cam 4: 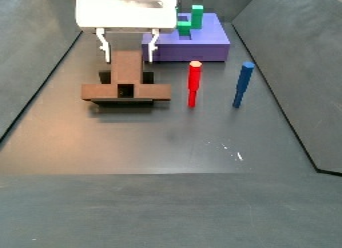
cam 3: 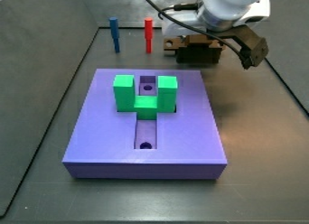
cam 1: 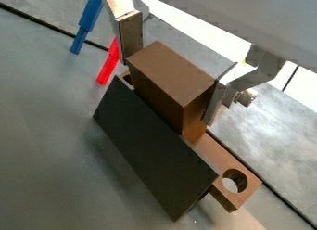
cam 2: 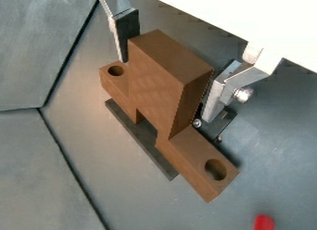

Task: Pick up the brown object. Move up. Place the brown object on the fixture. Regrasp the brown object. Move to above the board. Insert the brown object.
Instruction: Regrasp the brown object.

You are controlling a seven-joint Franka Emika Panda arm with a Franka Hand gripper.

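1. The gripper [cam 2: 168,85] hangs directly over the brown object [cam 2: 186,146], its fingers [cam 2: 225,93] straddling the raised middle block. The jaws stand apart, one close to each side of the block. The pads do not press on it but only flank it.
2. In both wrist views the brown object's long axis, a bar with a round hole at the end, runs roughly in line with the jaws' closing direction. My judgement is that a regrasp would squeeze the block's end faces, with no need to turn the wrist.
3. The brown object rests on the fixture [cam 1: 143,150], whose dark plate shows under and beside the bar. In a side view the bar [cam 4: 124,92] lies from 9 to 3 o'clock.
4. A red peg [cam 4: 194,84] stands at 3 o'clock from the bar, with a blue peg [cam 4: 243,84] beyond it. Both are apart from it.
5. The board [cam 4: 214,44] lies at about 3 o'clock from the gripper [cam 4: 130,50], well apart.
6. A green block [cam 3: 145,94] sits across the board's slot. The visible slot stretch [cam 3: 145,133] looks empty.
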